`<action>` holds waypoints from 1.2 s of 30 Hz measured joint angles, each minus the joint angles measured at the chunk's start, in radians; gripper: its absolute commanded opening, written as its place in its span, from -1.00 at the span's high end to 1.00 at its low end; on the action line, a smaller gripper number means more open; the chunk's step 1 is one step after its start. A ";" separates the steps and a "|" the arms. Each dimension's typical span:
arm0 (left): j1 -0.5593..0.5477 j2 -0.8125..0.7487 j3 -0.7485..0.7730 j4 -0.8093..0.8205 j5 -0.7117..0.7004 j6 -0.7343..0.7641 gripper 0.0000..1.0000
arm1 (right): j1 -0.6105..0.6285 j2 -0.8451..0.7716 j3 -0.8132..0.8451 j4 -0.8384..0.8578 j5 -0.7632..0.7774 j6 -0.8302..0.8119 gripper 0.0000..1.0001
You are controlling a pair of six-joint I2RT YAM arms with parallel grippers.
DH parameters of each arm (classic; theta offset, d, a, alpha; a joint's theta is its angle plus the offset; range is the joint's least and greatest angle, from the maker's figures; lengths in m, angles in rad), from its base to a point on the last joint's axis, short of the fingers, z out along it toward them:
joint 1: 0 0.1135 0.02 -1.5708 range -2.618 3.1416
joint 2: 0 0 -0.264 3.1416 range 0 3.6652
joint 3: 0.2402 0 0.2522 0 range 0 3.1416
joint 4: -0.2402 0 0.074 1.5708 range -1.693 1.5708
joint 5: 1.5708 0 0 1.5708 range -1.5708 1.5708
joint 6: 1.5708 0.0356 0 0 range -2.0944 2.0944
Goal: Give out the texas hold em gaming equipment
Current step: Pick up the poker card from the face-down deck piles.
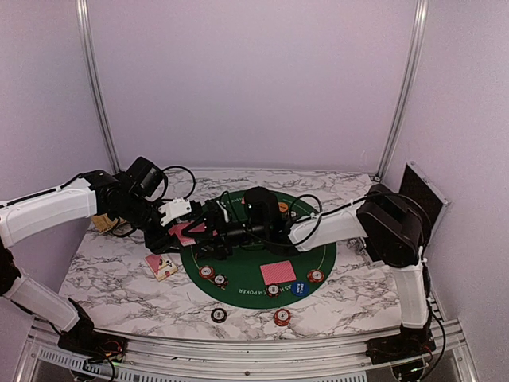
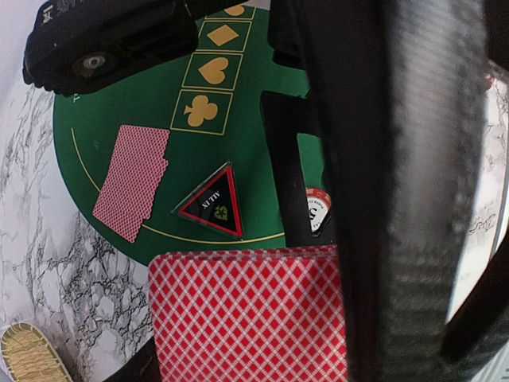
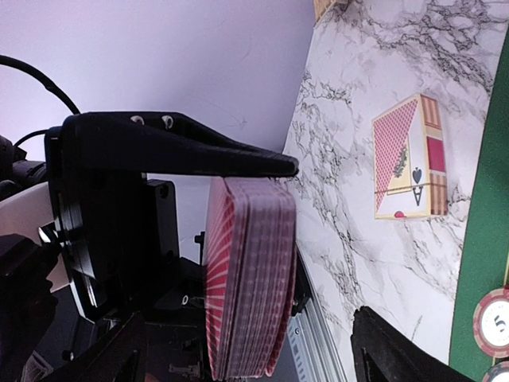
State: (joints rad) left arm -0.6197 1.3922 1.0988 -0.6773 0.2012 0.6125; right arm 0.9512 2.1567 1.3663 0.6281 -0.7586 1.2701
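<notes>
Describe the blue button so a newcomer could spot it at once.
Find the round green mat in the middle of the marble table. At its near edge, right of the face-down cards, lies the button. It is the only blue disc; the chips flanking it are red-and-white.

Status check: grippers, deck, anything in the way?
Left gripper shut on deck. Right gripper open, facing deck. Only deck between them; card pile, chips on mat below.

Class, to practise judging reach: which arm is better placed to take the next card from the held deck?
Probably right: the right gripper is open beside the deck, while the left gripper is shut on that deck.
</notes>
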 measured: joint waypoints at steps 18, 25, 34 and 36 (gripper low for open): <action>0.000 0.000 0.000 0.000 0.008 0.000 0.95 | 0.021 0.130 0.152 0.015 -0.023 0.045 -0.73; 0.000 0.000 0.006 0.000 0.008 0.000 0.95 | 0.027 0.187 0.213 0.017 -0.027 0.069 -0.72; 0.000 0.000 0.010 0.000 0.008 0.000 0.95 | 0.028 0.220 0.246 0.030 -0.030 0.099 -0.51; 0.000 0.000 0.010 0.000 0.008 0.000 0.96 | 0.028 0.220 0.246 0.035 -0.030 0.106 -0.47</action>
State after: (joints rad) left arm -0.6197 1.3922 1.1091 -0.6777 0.2092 0.6128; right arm 0.9791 2.3772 1.6127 0.6628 -0.7883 1.3758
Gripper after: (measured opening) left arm 0.661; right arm 0.758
